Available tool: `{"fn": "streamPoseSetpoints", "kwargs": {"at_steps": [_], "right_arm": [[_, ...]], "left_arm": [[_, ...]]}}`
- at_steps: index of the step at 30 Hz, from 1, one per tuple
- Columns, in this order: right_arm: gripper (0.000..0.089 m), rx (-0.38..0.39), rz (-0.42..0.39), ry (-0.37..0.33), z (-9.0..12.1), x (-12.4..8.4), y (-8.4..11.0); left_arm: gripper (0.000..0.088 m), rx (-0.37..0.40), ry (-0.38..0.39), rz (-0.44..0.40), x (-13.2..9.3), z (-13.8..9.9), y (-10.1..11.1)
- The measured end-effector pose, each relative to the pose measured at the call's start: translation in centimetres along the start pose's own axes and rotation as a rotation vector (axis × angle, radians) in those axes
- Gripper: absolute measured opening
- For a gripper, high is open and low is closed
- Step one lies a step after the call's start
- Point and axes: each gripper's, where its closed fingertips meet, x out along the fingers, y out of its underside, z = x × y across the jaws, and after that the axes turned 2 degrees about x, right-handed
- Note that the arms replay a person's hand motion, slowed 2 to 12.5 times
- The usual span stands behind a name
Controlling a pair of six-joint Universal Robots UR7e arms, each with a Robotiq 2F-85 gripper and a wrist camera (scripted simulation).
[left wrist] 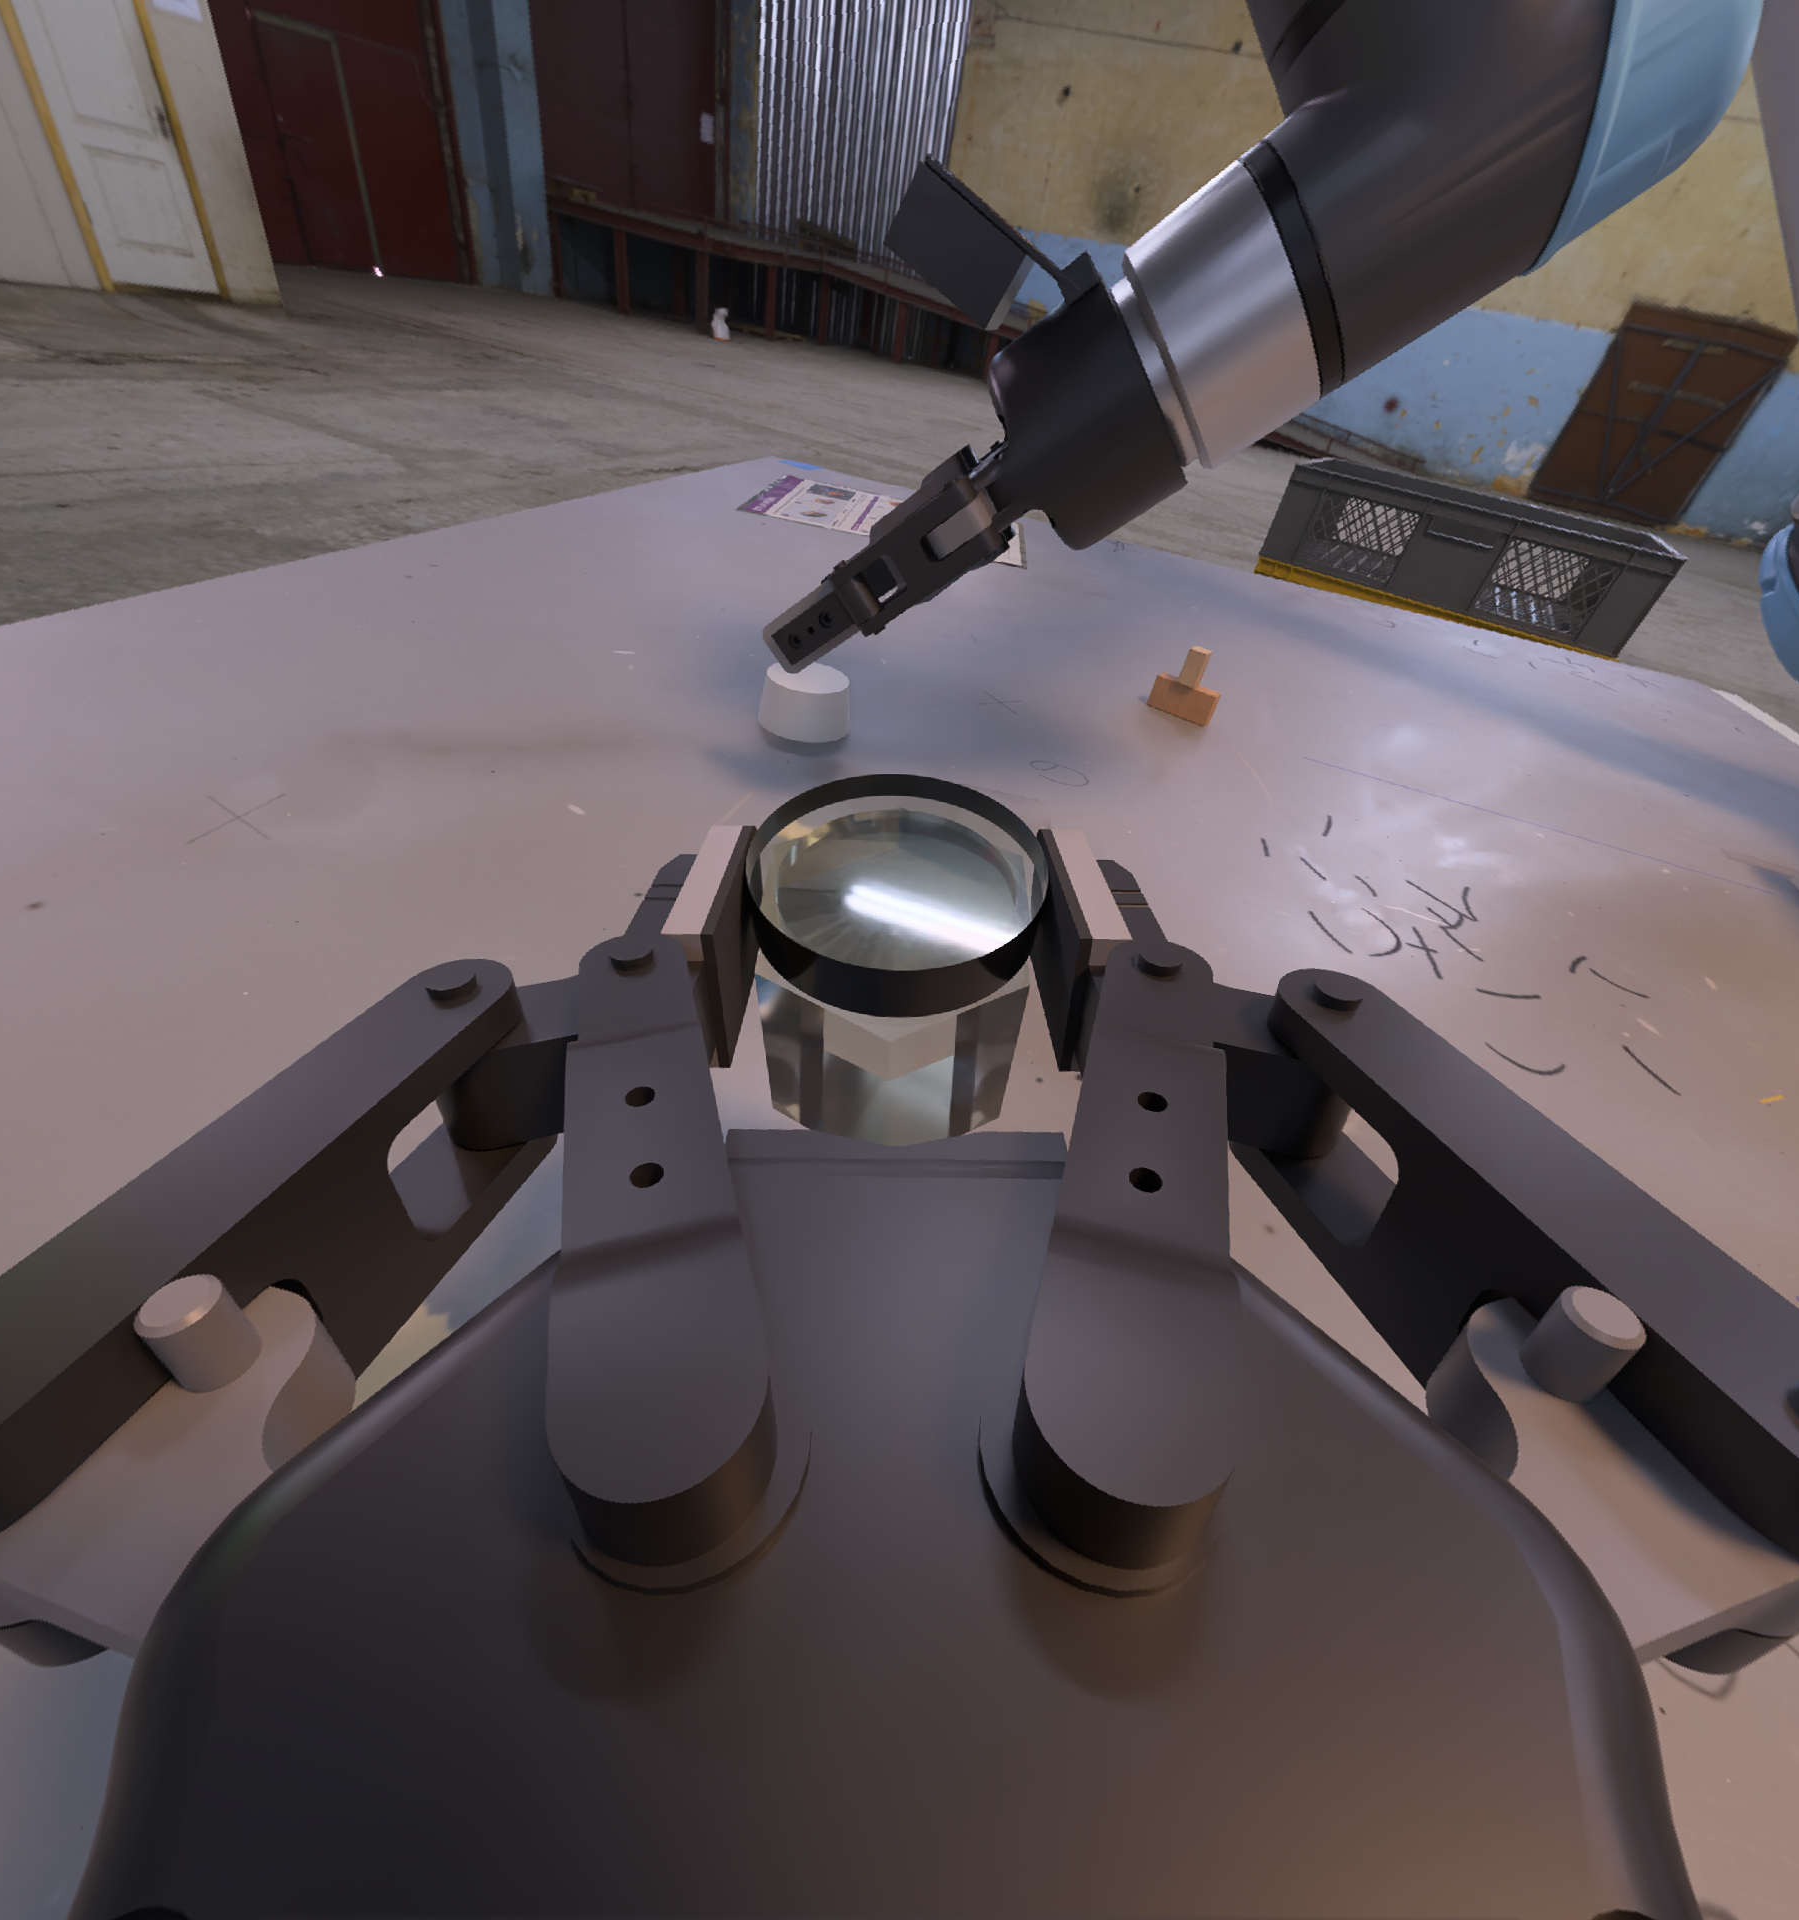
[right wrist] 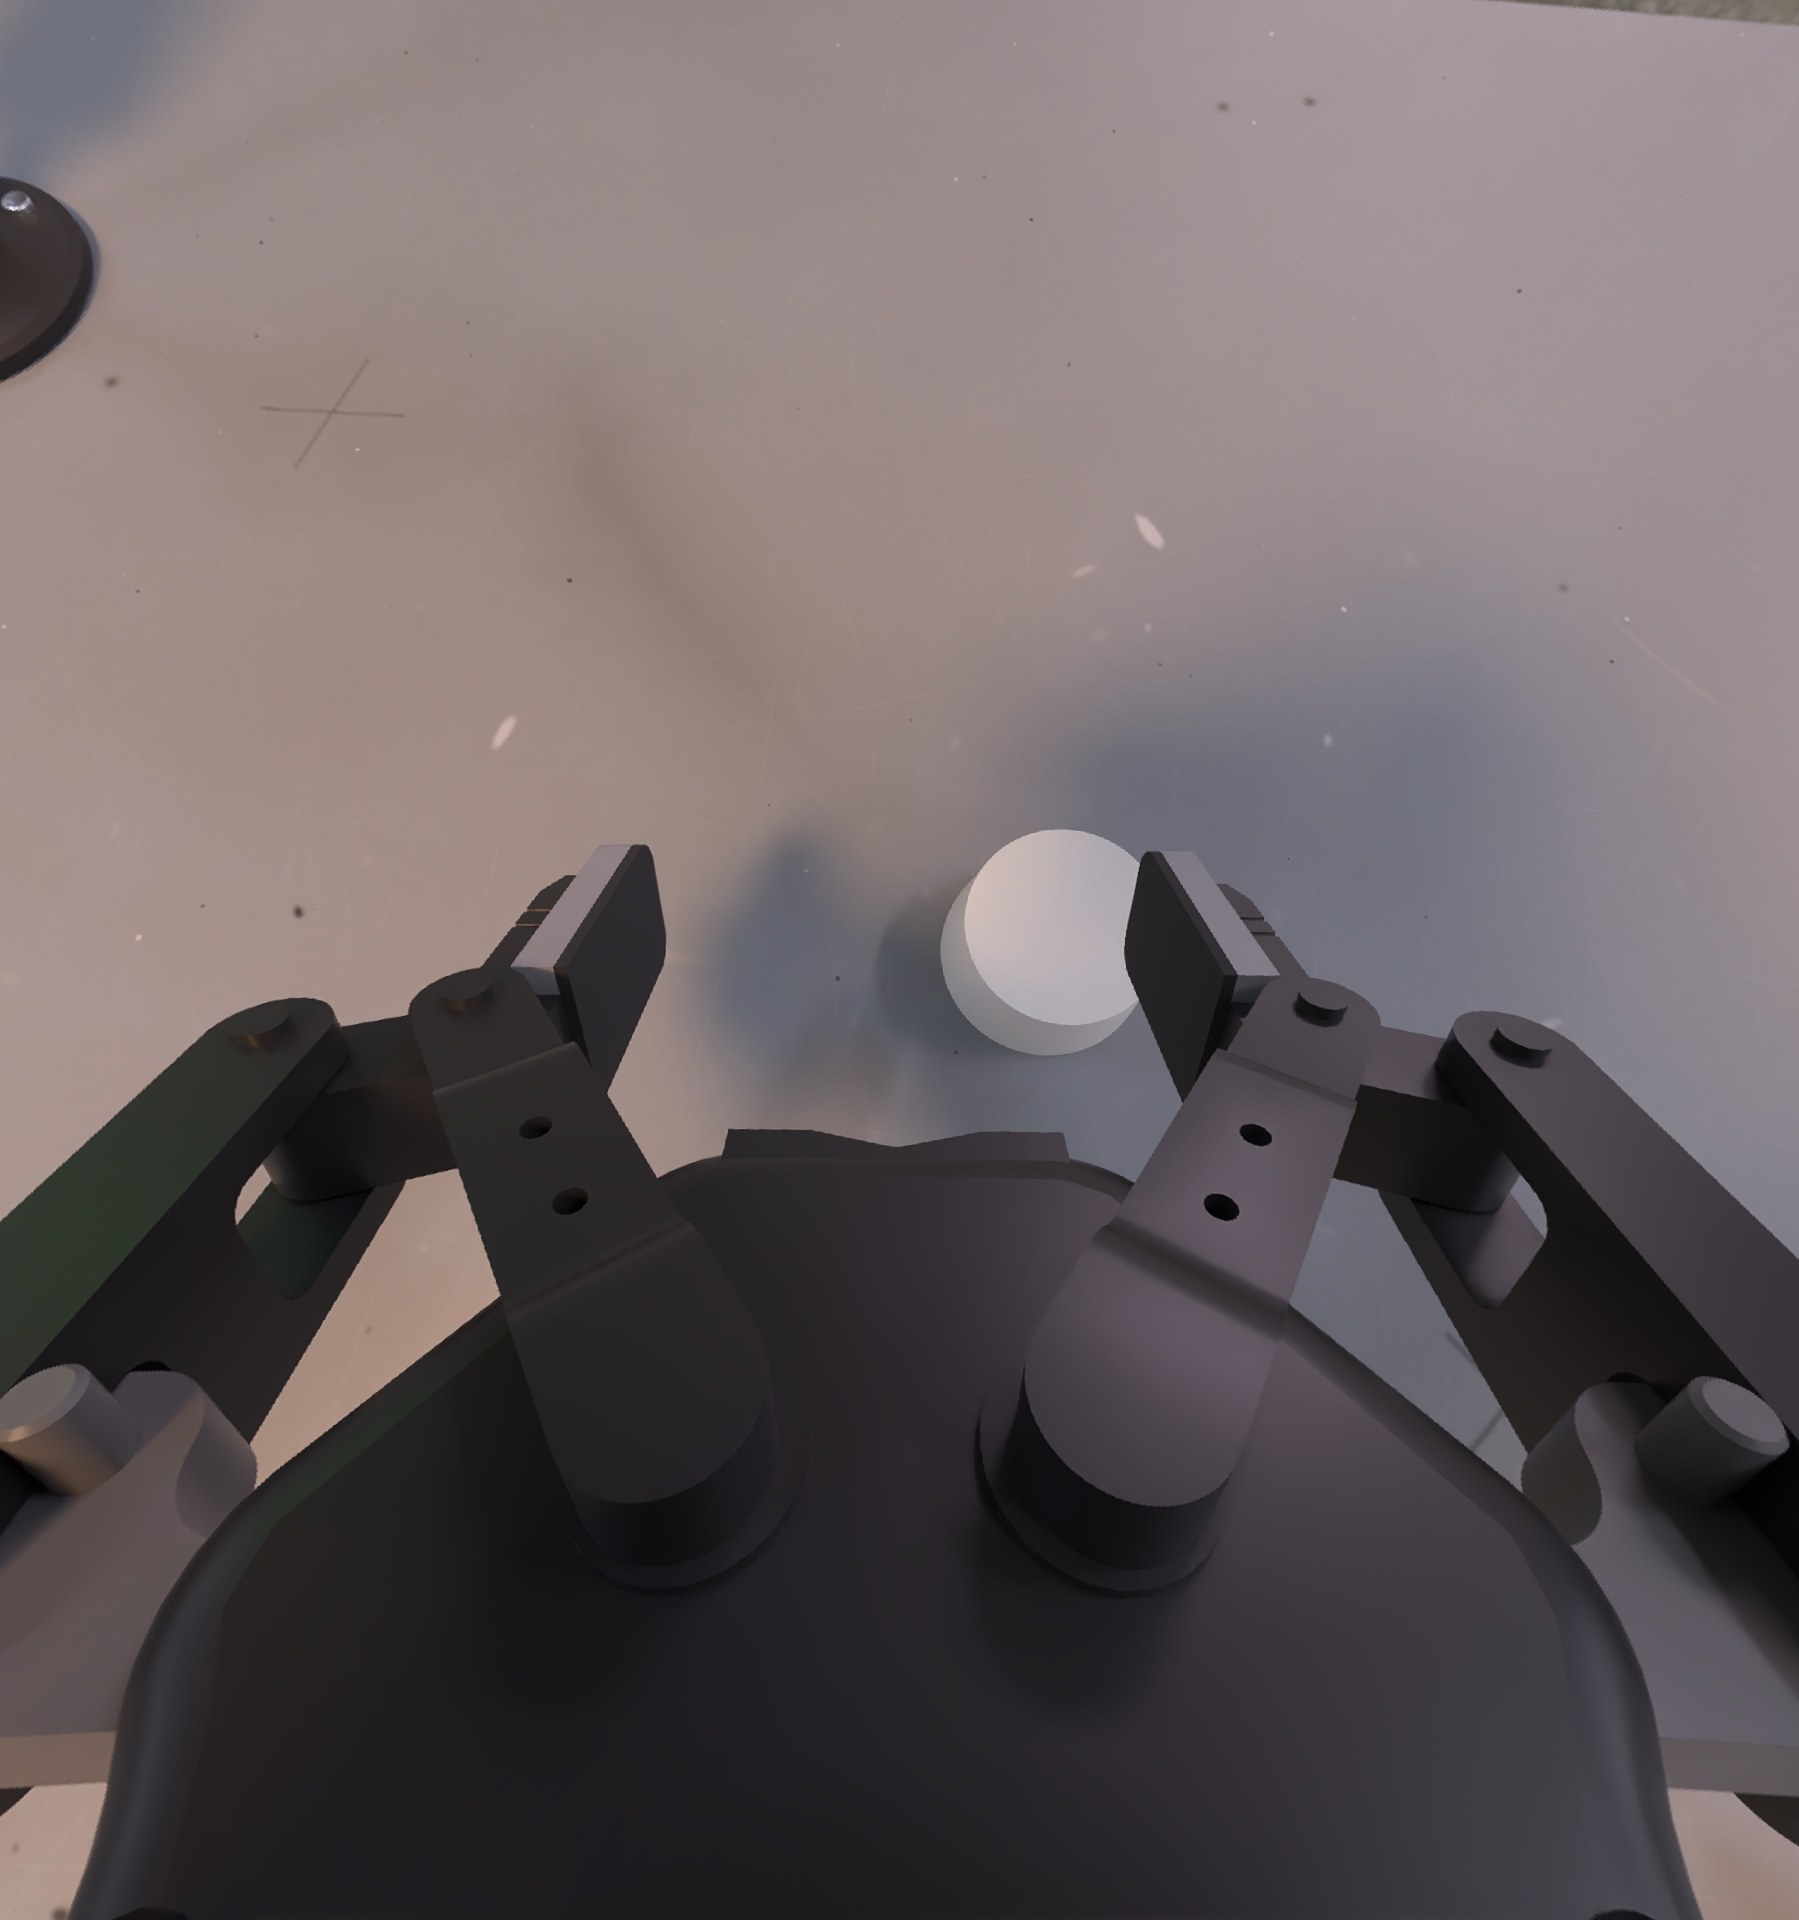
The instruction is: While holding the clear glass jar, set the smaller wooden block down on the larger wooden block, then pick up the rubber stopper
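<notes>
Nearest the left wrist camera, the left end effector [left wrist: 895,930] has its 2 pads pressed against opposite sides of the clear glass jar [left wrist: 893,977], gripping it just under its dark rim. Looking down through the jar's mouth, only glass reflections and a bright streak show; what, if anything, it holds cannot be told. Beyond it on the grey surface [left wrist: 407,748] stands the rubber stopper [left wrist: 804,703], white and tapered, wider at its base. The right end effector [left wrist: 807,636] hangs tilted just above the stopper's top. In the right wrist view the right end effector [right wrist: 895,935] is spread wide and holds nothing; the stopper [right wrist: 1046,940] sits off-centre, close against the right-hand finger, well apart from the other. Farther off, the smaller wooden block [left wrist: 1193,670] stands upright on the larger wooden block [left wrist: 1183,704]. A dark slotted crate [left wrist: 1466,551] sits at the surface's far edge, and a printed sheet [left wrist: 822,504] lies flat behind the right end effector.
</notes>
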Motion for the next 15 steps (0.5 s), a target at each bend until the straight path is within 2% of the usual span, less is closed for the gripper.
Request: {"fn": "streamPoseSetpoints", "kwargs": {"at_steps": [15], "right_arm": [[0.0785,0.028,0.018,-0.025,-0.17,-0.04,0.38]], "left_arm": [[0.0463,-0.002,-0.005,0.009,0.08,0.18,0.24]]}}
